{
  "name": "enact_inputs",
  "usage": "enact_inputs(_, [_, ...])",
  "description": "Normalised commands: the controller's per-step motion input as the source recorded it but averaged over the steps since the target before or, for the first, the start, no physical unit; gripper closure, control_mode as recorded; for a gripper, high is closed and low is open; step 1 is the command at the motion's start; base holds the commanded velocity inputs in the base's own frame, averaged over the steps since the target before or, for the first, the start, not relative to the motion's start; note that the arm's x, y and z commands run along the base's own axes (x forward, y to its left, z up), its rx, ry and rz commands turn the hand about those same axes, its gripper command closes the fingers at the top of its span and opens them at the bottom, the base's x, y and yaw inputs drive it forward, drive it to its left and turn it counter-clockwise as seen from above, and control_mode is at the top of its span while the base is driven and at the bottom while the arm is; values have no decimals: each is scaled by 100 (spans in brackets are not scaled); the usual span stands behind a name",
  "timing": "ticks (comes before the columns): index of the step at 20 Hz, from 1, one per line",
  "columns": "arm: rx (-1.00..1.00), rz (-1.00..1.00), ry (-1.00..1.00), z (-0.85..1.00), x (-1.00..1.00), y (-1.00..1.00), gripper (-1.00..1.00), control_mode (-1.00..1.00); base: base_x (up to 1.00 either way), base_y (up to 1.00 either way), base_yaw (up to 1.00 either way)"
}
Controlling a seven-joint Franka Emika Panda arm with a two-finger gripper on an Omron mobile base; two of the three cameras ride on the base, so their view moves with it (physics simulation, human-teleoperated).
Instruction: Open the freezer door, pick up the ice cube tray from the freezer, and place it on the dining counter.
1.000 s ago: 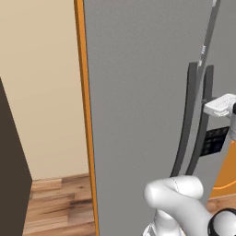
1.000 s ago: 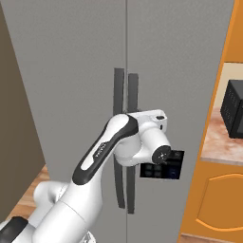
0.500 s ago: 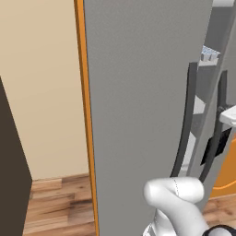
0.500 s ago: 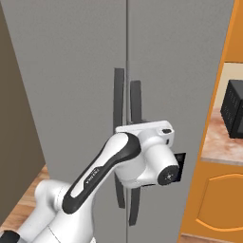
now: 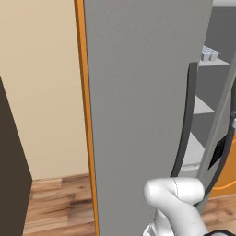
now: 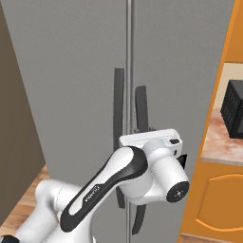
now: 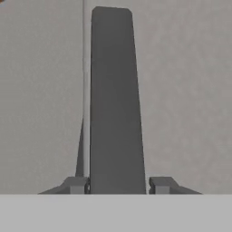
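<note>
In the hand view the gripper [image 7: 118, 185] sits at the bottom centre, one dark fingertip [image 7: 76, 185] on each side of the dark bar handle [image 7: 115, 104], which fills the gap between them and runs up to the top of the frame. The jaws look clamped on the bar, tips pressed to its two edges.

In the right base view the white hand [image 6: 159, 163] sits at centre right, pressed up to that handle where it stands just right of the seam between the two grey panels. The freezer door [image 6: 182, 95] fills the upper right of that frame.

In the left base view the door shows as a grey edge [image 5: 220, 124] at the right, already swung a little way off the freezer [image 5: 223, 34]. Through the gap at upper right, light grey shelves step down the frame, and the ice cube tray [image 5: 209, 53] rests on the topmost one, light blue-white, near its front edge.

To do this step well, I judge the pull should follow the door's arc around its hinge rather than run straight back, so the bar does not twist out of the tips. The grip should hold at the same height on the bar, with the wrist turning as the panel swings. The door needs to go wide enough for the arm to reach the top shelf without brushing the panel edge. A jerky pull risks the tips sliding along the smooth, curved bar.
</note>
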Motion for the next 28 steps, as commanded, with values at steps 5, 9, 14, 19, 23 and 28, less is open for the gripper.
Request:
enact_inputs(5, [0, 0, 0, 0, -9, -28, 100, -100, 0, 0, 0])
enact_inputs(9, [0, 0, 0, 0, -5, -31, 100, -100, 0, 0, 0])
enact_inputs(14, [1, 0, 0, 0, -6, -42, 100, -100, 0, 0, 0])
enact_inputs(19, [1, 0, 0, 0, -10, -30, 100, -100, 0, 0, 0])
enact_inputs(23, [0, 0, 0, 0, -9, -35, 100, -100, 0, 0, 0])
enact_inputs(28, [1, 0, 0, 0, -18, -38, 100, -100, 0, 0, 0])
